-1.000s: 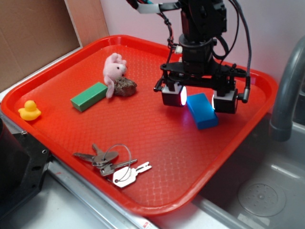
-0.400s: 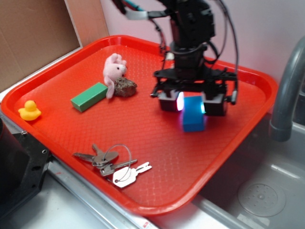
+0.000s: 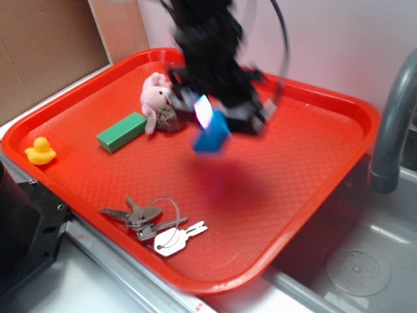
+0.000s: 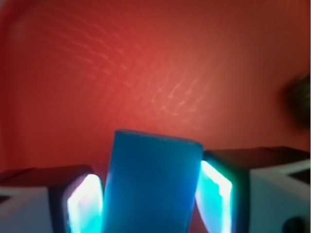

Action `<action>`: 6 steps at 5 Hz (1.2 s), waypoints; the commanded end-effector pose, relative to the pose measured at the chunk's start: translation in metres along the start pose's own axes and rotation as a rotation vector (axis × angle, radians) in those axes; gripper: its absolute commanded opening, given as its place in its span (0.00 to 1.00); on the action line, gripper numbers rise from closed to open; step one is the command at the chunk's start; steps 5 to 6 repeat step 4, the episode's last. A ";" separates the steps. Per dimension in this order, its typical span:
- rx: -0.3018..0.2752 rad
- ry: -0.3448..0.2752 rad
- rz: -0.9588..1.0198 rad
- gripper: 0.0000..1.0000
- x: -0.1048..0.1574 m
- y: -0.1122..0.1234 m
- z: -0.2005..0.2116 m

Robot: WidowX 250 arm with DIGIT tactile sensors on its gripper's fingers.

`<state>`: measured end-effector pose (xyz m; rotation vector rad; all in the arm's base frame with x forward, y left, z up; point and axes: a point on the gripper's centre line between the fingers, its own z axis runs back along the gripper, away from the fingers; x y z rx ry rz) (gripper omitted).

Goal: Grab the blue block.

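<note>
The pincer (image 3: 212, 124) is clamped on the blue block (image 3: 211, 137), holding it clear above the red tray (image 3: 339, 176), so the grab looks done.

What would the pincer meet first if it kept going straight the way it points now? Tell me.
Probably bare tray. The pincer, shut on the small bright-blue rectangular block, points down at the textured floor of the red plastic tray; the wrist view shows nothing between them. Motion blur leaves depth uncertain.
</note>
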<state>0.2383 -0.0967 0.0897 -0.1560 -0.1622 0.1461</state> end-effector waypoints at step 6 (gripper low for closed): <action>0.005 -0.113 -0.143 0.00 0.021 0.040 0.133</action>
